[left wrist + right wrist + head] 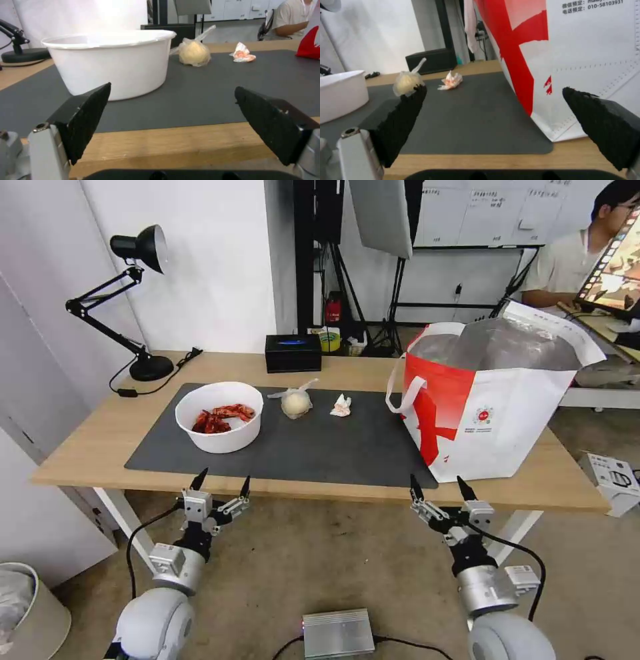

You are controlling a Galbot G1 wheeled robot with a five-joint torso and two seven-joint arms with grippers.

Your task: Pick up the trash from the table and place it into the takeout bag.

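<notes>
Seen from the head: long light-wood table [93, 447] on white legs, against a white wall, with a large dark grey rectangular mat [333, 447] across its middle. On the mat toward the left, round white bowl of red scraps [219, 416]; just beside it to the right, knotted clear bag around a pale ball [295, 402]; near that, small crumpled white tissue [341, 406], apart from the bag. At the table's right end, large boxy white and red takeout bag [490, 407] with silver foil lining and white loop handles, upright, mouth open, its near corner on the mat's right edge. Behind the mat, black tissue box [293, 353]; at the far left corner, black articulated desk lamp [137, 293]. Below the table's near edge, left claw [221, 485] spread wide and empty, in front of the bowl; right claw [439, 487] likewise wide and empty, in front of the bag. From the left wrist: two black pads wide apart around nothing at the left claw [172, 93], level with the table edge; white bowl [113, 61] close ahead on the mat, pale ball in its bag [194, 53] and tissue [242, 55] farther back, a red corner of the takeout bag [310, 45] at the side. From the right wrist: right claw [493, 93] also gaping and empty, takeout bag wall [586, 60] close alongside, tissue [451, 80] and bagged ball [406, 81] on the mat beyond, bowl rim [341, 93] at the far side.
</notes>
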